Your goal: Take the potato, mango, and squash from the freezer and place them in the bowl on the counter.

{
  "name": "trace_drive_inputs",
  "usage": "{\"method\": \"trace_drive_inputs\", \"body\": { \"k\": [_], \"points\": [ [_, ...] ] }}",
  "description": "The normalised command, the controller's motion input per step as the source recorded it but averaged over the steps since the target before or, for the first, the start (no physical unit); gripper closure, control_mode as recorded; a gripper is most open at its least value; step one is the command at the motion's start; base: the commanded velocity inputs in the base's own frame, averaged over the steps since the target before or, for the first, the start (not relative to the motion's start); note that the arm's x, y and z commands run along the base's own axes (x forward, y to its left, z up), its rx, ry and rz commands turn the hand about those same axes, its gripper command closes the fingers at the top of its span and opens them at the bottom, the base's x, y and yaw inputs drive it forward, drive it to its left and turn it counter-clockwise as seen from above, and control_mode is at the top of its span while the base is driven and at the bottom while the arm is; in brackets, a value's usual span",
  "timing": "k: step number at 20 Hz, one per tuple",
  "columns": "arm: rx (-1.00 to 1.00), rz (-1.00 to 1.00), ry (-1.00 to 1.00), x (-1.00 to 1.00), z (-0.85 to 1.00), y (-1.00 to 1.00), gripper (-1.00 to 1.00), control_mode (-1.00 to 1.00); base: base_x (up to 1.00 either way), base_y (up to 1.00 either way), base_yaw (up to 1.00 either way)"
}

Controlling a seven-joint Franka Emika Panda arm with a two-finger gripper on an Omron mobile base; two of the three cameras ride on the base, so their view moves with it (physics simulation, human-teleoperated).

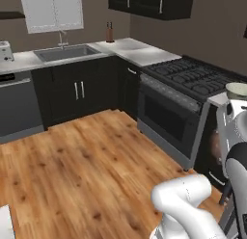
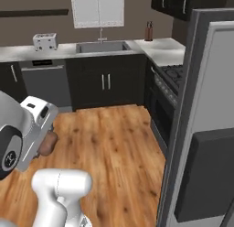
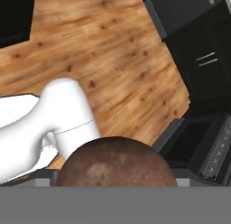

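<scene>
A brown, mottled potato sits large at the bottom of the hand view, hiding the fingertips. From the right base view the potato pokes out under the white hand, with my gripper shut on it above the wooden floor. In the left base view it shows as a brown patch beside the arm. The cream bowl stands on the counter just right of the stove. The freezer's thick grey door rises at the right. Mango and squash are out of view.
A black gas stove with its oven below lies between the corner counter and the bowl. A sink, a toaster and a dark bottle are on the far counter. Wooden floor spreads wide to the left.
</scene>
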Motion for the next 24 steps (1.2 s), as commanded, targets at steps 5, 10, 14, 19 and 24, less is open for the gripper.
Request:
{"method": "trace_drive_inputs", "body": {
  "k": [5,10,14,19,24],
  "points": [
    [0.00,0.00,0.00,0.00,0.00,0.00,1.00,1.00,1.00,0.31,-0.19],
    [0.00,0.00,0.00,0.00,0.00,0.00,1.00,1.00,1.00,0.08,-0.46],
    [0.00,0.00,0.00,0.00,0.00,0.00,1.00,1.00,0.90,0.32,-0.65],
    [0.00,0.00,0.00,0.00,0.00,0.00,1.00,1.00,0.83,0.45,-0.72],
    [0.00,0.00,0.00,0.00,0.00,0.00,1.00,1.00,0.92,-0.01,-0.60]
  ]
}}
